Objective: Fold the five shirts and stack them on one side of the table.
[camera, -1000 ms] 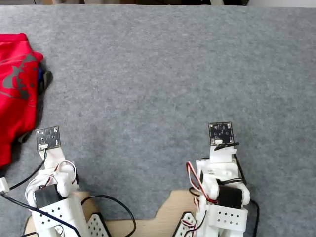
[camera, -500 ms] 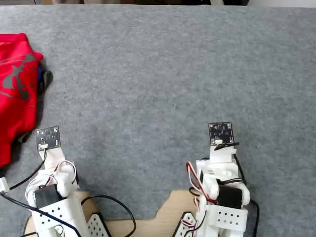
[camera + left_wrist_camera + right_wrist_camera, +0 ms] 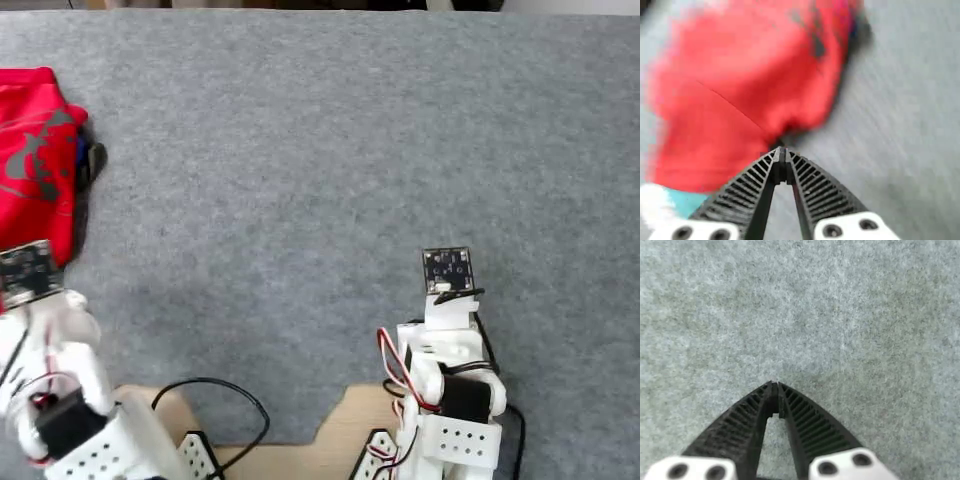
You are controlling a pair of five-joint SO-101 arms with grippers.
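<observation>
High view gives us the red shirt [image 3: 35, 150] at the far left edge of the bench [image 3: 350, 150], with slivers of blue and dark cloth [image 3: 90, 160] peeking from under its side. We judge that it tops the heap and that the folding has not begun, though we cannot count how many of the five lie beneath. Our left gripper [image 3: 781, 155] hangs just at the red shirt's near edge with its fingers clenched on nothing, and our right gripper [image 3: 774, 387] sits well apart over grey bench, its fingers likewise pressed together and empty.
</observation>
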